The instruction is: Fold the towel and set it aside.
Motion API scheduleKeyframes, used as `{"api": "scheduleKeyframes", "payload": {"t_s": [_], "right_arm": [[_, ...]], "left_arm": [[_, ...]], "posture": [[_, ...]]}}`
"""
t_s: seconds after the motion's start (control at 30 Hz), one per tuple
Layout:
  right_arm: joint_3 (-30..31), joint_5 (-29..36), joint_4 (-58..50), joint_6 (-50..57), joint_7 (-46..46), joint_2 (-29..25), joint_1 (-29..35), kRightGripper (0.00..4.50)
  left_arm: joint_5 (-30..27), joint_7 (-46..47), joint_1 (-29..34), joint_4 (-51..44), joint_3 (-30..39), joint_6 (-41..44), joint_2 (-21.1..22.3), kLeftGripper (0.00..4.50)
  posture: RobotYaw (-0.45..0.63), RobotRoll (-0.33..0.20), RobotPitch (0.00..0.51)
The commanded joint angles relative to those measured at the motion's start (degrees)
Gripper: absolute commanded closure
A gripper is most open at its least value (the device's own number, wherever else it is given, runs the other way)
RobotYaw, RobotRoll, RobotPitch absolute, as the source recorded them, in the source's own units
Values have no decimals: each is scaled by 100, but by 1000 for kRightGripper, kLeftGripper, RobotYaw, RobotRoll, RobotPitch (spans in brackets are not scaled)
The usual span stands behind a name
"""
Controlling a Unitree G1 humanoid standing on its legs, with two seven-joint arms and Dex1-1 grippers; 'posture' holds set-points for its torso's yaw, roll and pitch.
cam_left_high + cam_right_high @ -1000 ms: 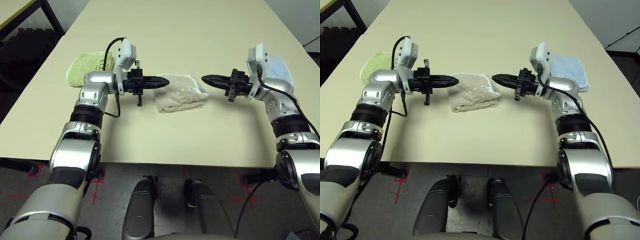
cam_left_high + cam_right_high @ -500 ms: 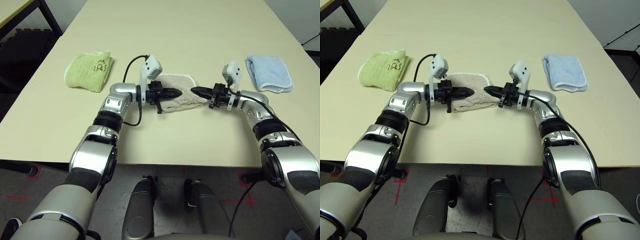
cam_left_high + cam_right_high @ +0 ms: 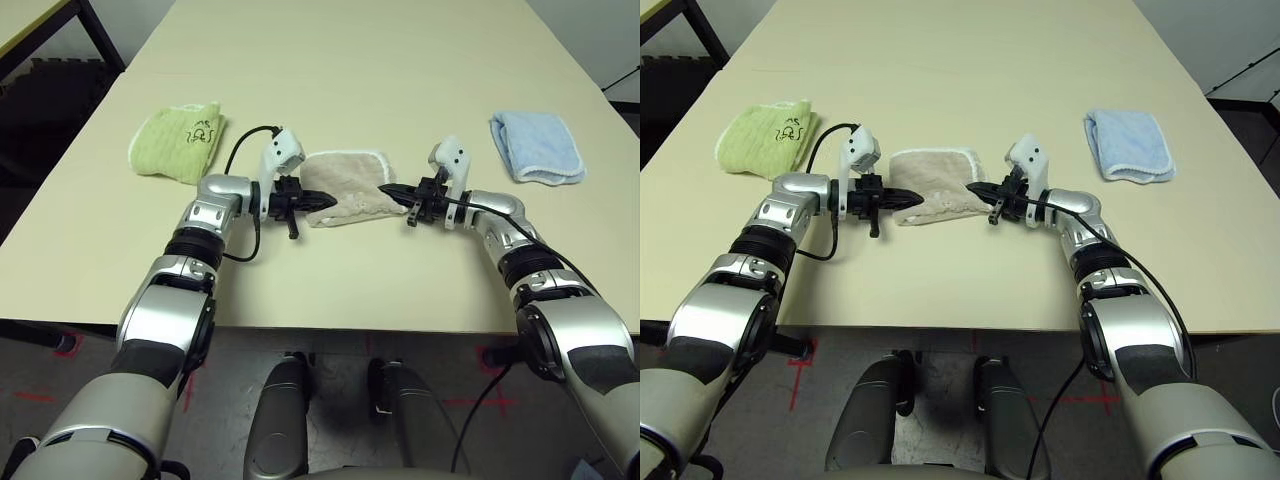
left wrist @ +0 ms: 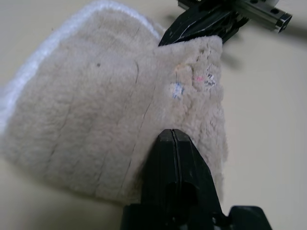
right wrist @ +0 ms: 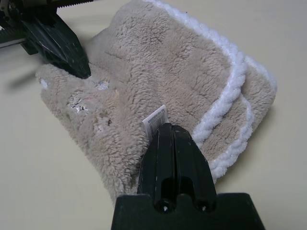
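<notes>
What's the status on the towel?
Left gripper shut, at towel's left side. Right gripper shut, at its right. Towel folded, mid-table. Green and blue towels well clear.

eyes: head, forward-down | wrists: close along fingers (both share towel)

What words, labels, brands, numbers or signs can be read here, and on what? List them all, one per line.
Yellow-green folded towel: dark marking, not legible.
Beige terry towel with white edging: small coloured embroidery, no letters I can make out.
White tag on the beige towel: fine dark print, too small to read.
Nothing else readable.
</notes>
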Motion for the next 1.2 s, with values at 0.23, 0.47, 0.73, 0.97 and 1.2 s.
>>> {"api": "scheduleKeyframes", "payload": {"t_s": [0.23, 0.47, 0.73, 0.97, 1.2], "right_arm": [[71, -104, -144, 129, 73, -284, 377, 4500], [-315, 406, -408, 271, 192, -288, -57, 4500], [-516, 430, -191, 131, -598, 18, -707, 4500], [-285, -66, 305, -50, -1766, 487, -976, 4500], [-193, -312, 678, -55, -2133, 681, -922, 4500]], "left_arm": [[325, 45, -127, 528, -17, -262, 241, 4462], [-177, -91, -589, 357, 479, -70, 185, 4462], [-959, 2, -1211, -36, 1182, 1081, -171, 4462], [-542, 641, -889, 170, 898, 865, -394, 4462], [-224, 1231, -592, 521, 761, 645, -444, 4462]], "posture": [[116, 0, 190], [118, 0, 187], [126, 0, 179], [125, 0, 178], [121, 0, 180]]}}
